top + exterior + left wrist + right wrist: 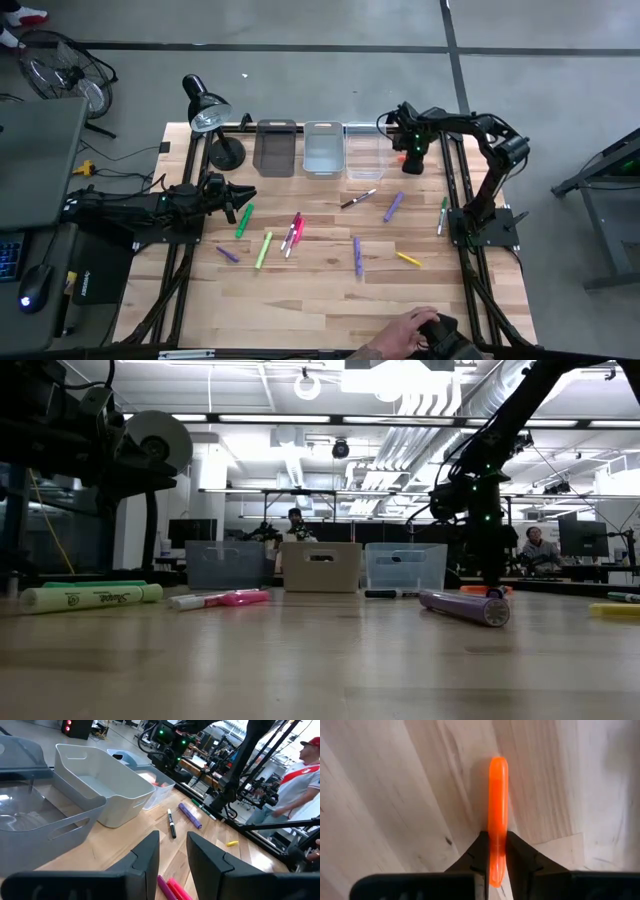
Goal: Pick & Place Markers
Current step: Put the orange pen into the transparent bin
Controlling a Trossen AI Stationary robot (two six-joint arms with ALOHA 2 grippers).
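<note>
Orange marker end behind pincer

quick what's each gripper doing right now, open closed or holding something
Left gripper: fingers slightly apart, holding nothing.
Right gripper: fingers closed on the orange marker, by the clear bin.

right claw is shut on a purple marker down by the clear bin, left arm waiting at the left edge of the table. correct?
Wrong on the colour. The right wrist view shows the right claw shut on an orange marker, not a purple one. The rest holds: in the high view it is down by the clear bin, and the left claw waits at the table's left edge.
</note>
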